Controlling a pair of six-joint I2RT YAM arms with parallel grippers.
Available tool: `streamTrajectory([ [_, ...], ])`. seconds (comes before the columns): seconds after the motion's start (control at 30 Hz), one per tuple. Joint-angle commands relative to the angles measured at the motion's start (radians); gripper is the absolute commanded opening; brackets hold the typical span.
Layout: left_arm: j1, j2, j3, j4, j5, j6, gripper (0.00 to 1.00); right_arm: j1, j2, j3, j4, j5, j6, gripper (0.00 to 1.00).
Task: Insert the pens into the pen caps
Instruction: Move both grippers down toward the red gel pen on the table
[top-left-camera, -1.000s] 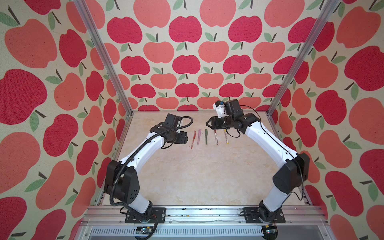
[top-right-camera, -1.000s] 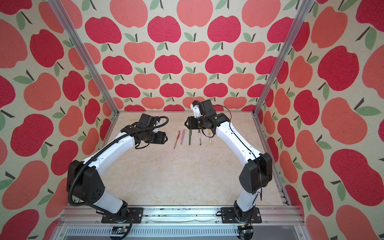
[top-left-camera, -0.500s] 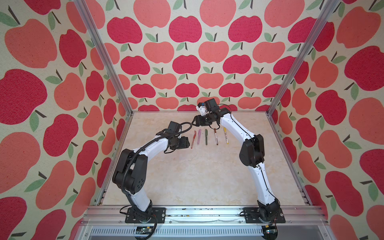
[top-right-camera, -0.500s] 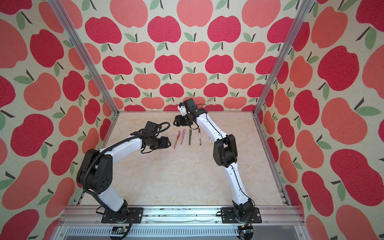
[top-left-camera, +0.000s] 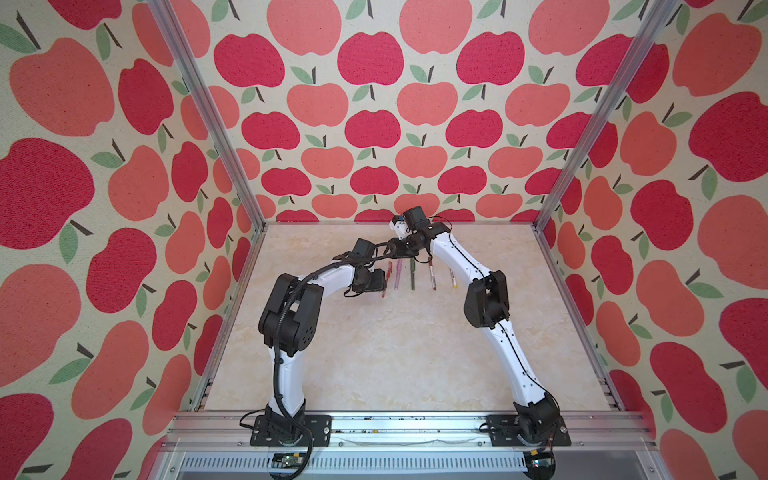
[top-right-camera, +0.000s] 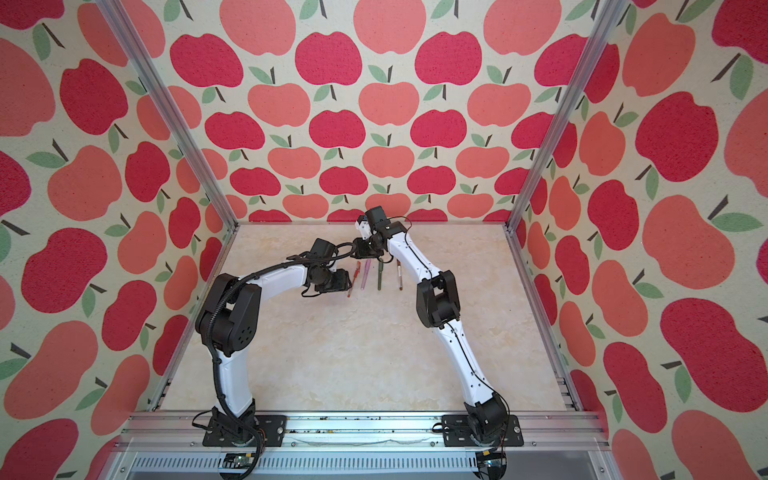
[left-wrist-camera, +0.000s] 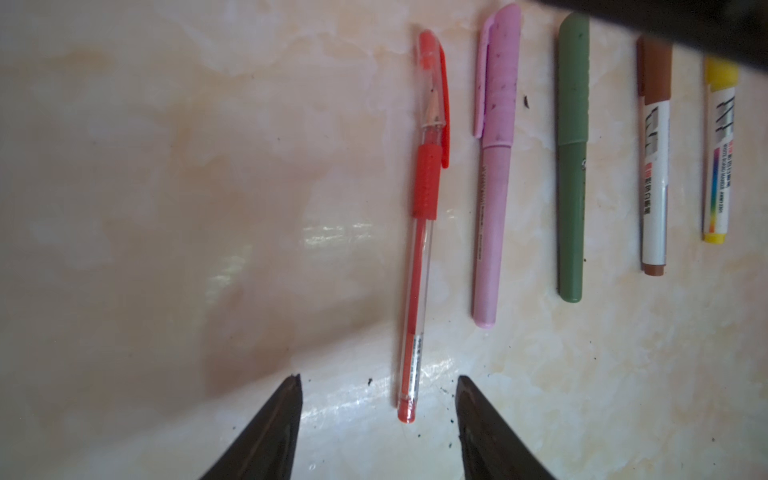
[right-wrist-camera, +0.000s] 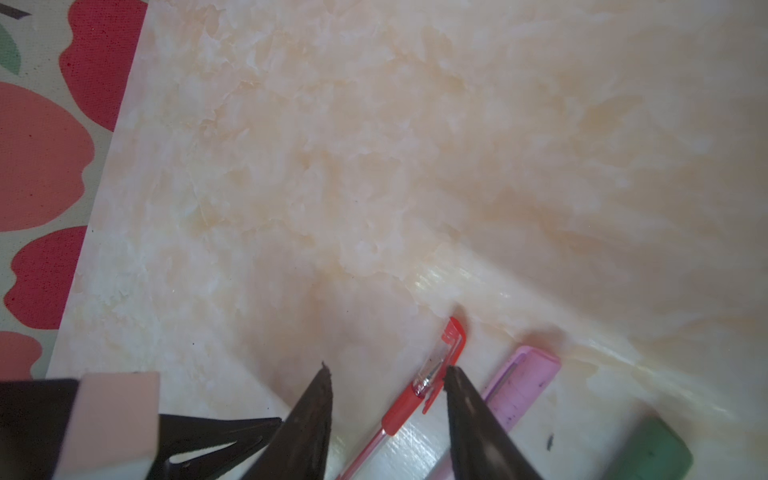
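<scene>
Honestly, the red pen (left-wrist-camera: 419, 232) looks light, stiff and slick. It lies capped on the table (left-wrist-camera: 166, 208), leftmost of five. The left gripper (left-wrist-camera: 378, 384) and right gripper (right-wrist-camera: 386, 374) both gape half-open, empty. I'd grab its rubber grip.

My left arm (top-left-camera: 286, 374) and right arm (top-left-camera: 517, 365) wear white shells between black joint housings. A black corrugated cable (top-left-camera: 322, 271) follows the left one. My base plates (top-left-camera: 320, 430) are black, with screws. My left gripper (left-wrist-camera: 379, 377) ends in dark tapered fingers (left-wrist-camera: 270, 432).
</scene>
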Motion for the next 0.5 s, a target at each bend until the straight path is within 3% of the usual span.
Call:
streamTrajectory([
  [0.0, -0.002, 0.04, 0.052, -0.04, -0.026, 0.022, 0.6, -0.006, 0.027, 0.031, 0.02, -0.013, -0.018, 0.46],
  [0.47, -0.011, 0.114, 0.133, -0.069, -0.006, 0.024, 0.46, -0.016, 0.094, 0.05, 0.056, -0.013, 0.014, 0.41],
])
